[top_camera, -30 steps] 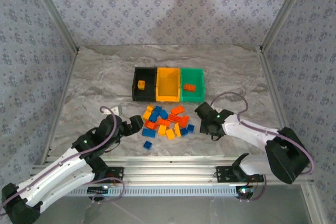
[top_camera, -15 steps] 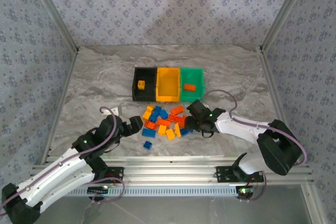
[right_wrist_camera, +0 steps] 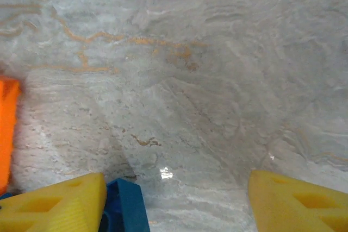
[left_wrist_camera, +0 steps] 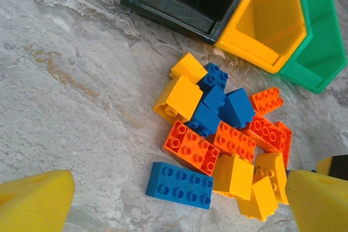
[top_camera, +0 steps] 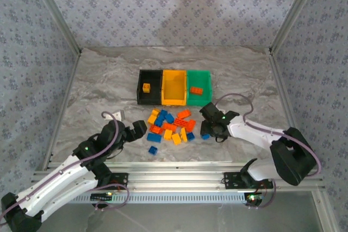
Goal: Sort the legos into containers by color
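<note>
marbled surface [top_camera: 98, 80] is carrying the lego pile [top_camera: 169, 127] before black, yellow-orange and green bins [top_camera: 174, 101]; left end effector [top_camera: 137, 129] is gaping empty beside it, right end effector [top_camera: 209, 129] is standing open against a blue brick [right_wrist_camera: 128, 207]

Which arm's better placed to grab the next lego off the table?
Right, probably. The right gripper is at the right edge of the lego pile, a blue brick just inside one finger. The left gripper, open too, hovers short of it.
</note>
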You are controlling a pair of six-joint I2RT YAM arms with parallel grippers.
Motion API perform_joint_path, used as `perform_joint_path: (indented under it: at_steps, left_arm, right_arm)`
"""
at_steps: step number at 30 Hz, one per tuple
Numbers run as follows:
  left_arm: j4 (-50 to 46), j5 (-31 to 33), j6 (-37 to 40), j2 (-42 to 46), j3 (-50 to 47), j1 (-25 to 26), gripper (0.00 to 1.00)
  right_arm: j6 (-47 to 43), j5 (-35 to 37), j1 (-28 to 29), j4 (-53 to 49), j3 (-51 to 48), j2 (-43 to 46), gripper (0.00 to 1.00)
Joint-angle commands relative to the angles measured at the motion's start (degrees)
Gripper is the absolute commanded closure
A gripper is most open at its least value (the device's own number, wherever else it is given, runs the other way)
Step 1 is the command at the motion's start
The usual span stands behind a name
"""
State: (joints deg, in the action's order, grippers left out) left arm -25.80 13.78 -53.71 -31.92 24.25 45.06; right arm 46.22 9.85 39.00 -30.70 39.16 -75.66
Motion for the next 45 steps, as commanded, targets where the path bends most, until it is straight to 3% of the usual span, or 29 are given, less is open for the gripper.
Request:
perform_joint_path:
  at_steps: [1,8,29,36,45]
  left_arm:
    - [0.3,1.0,-0.3,0.1,-0.3,-0.2,0.01]
    - [-0.6,0.8,-0.2,0.4,-0.7,-0.3,0.01]
    - [-1.5,0.7,0.4,0.3,-0.2,-1.5,0.00]
    - [-2.7,1.0,1.0,0.2,0.5,-1.5,0.01]
    - [-3.6,-1.1,2.1,-3.2,2.0,-1.5,0.01]
  right_arm:
    - [-0.1,-0.7,1.2,1.3,0.6,2.0,0.23]
    - [1.4,-4.0,4.5,2.2,0.9,-3.0,0.23]
    - [2.3,-4.1,8.5,-4.2,1.0,-1.6,0.64]
    - [-5.2,-4.8,6.4,-4.9,14.3,-2.5,0.70]
    - [-13.2,-5.2,2.8,1.5,41.0,-25.3,0.68]
